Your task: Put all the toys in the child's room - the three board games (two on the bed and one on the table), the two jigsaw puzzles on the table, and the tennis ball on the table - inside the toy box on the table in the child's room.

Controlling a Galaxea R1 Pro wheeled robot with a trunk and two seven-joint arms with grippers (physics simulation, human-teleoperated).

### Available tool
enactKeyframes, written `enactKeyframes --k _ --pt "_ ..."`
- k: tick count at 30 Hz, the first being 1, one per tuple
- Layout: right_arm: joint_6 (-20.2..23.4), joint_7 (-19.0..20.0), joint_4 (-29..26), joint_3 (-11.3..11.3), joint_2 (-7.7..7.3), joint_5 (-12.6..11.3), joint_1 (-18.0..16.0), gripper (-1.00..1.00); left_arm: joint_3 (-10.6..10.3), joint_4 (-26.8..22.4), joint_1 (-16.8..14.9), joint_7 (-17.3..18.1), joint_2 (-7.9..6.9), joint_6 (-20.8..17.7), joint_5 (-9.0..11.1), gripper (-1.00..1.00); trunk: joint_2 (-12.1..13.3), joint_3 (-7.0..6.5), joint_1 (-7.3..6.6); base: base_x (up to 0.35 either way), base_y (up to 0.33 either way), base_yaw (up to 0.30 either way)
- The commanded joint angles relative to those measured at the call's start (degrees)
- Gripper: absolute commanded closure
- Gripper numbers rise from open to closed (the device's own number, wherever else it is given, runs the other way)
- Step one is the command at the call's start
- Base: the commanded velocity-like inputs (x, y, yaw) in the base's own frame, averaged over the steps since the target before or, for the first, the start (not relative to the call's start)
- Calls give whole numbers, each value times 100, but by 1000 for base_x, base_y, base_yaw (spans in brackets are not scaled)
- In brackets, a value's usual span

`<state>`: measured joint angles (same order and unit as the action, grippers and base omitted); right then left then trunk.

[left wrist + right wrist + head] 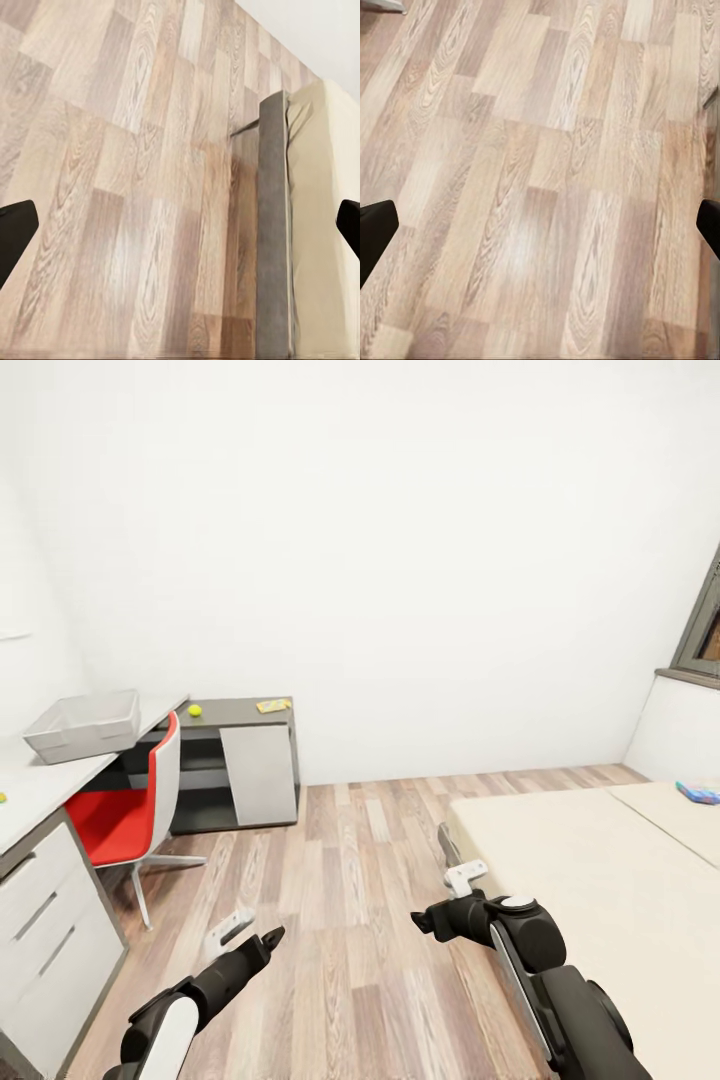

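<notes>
While both arms hang low over the floor (350,920), the left tool (262,943) and right tool (432,918) are spread wide and carry nothing, fingertips showing at the edges of each wrist view with bare planks between. To the left, the toy box (82,724) sits on the counter (40,780), with the ball (194,710) and a yellow flat toy (273,705) farther along; a board game (697,792) lies far right on the bed (580,860). Judging from this, the robot should pick one side, drive close and square up before lifting an arm.
</notes>
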<state>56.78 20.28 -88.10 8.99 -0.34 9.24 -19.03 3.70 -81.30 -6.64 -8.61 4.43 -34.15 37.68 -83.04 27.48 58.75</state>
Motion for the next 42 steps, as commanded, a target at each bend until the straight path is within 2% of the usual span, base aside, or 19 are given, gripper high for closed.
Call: enactKeyframes --k 1,13,32,42 --pt "18 46 -6 6 -4 61 -5 -100 9 -9 -4 -44 5 -32 61 -100 -4 6 -3 -231 -180 9" --pt "18 46 -6 6 -2 61 -5 -100 8 -9 -4 -56 5 -30 57 -100 -4 6 -3 -179 -142 4" --pt "18 46 -6 6 -7 61 -5 -100 8 -9 -4 -62 5 -30 56 -100 -4 6 -3 -24 -19 3" --pt "18 46 -10 6 -2 61 -5 -100 8 -9 -4 -62 5 -27 54 -100 -4 6 -3 -1 -1 172"
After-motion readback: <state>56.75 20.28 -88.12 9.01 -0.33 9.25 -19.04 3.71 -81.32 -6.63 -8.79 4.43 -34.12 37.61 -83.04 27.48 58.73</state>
